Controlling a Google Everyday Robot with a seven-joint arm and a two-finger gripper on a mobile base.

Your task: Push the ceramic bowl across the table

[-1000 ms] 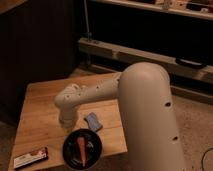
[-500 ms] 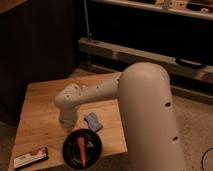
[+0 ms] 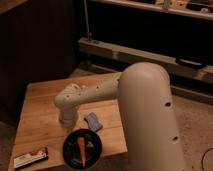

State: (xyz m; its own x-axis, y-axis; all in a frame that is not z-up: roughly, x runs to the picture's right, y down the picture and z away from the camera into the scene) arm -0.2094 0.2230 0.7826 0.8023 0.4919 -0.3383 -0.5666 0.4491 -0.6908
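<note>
The ceramic bowl [image 3: 82, 149], a round glossy black dish, sits near the front edge of the light wooden table [image 3: 40, 112]. An orange streak shows inside it. My gripper [image 3: 70, 128] hangs down from the pale wrist, just behind the bowl's far left rim and close to it. I cannot tell if it touches the bowl. My large white arm reaches in from the right over the table.
A small blue-grey folded cloth [image 3: 93, 121] lies just behind and right of the bowl. A flat dark-and-white packet [image 3: 30, 158] lies at the table's front left corner. A dark cabinet stands on the left, and a low shelf unit [image 3: 150, 55] runs behind the table.
</note>
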